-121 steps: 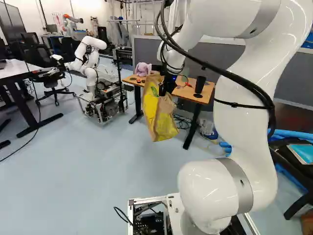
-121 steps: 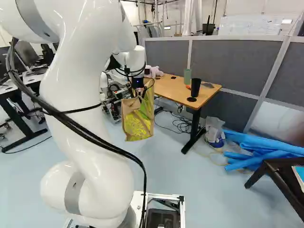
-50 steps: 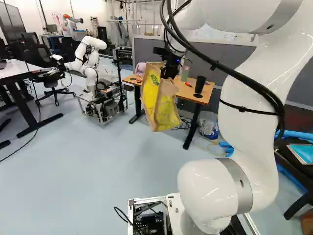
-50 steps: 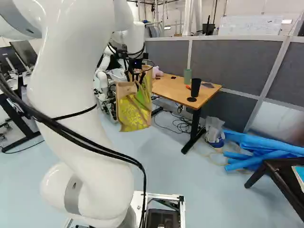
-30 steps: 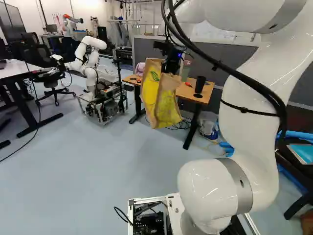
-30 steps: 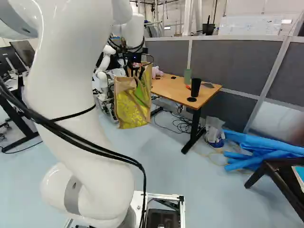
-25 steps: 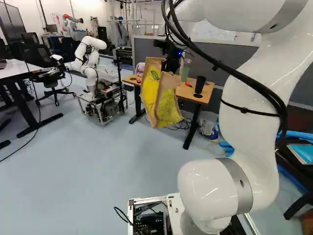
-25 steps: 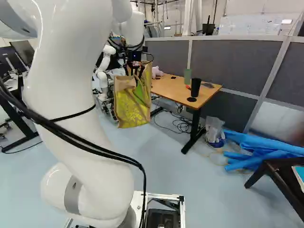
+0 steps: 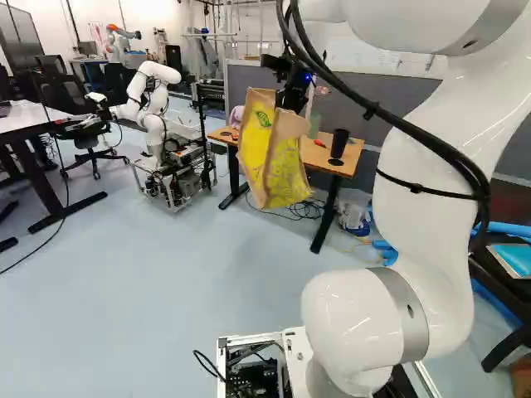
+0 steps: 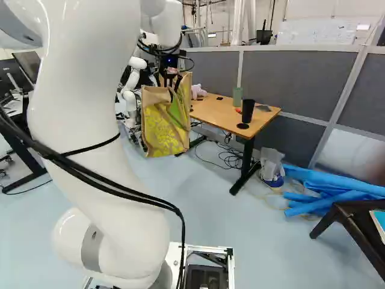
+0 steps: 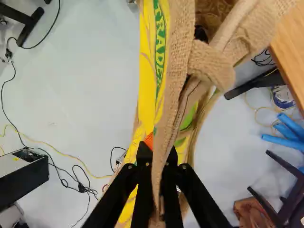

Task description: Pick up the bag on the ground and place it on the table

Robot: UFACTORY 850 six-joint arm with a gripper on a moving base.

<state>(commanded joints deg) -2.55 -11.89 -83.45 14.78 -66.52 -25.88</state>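
Bag (image 11: 175, 57), between the fingers of the gripper (image 10: 169, 80): coarse, matt woven cloth at trim and handle; panels smoother, with a faint sheen. Gripper: matt black. Arm (image 9: 423, 215), behind the gripper: smooth, glossy white shell; joint bands satin grey, metal-like. Table (image 11: 297, 47), beside the gripper: smooth, wood-look top. Floor (image 11: 95, 90), beneath it: smooth, low sheen. Partition (image 10: 295, 78), beyond it: matt, cloth-like grey panels.
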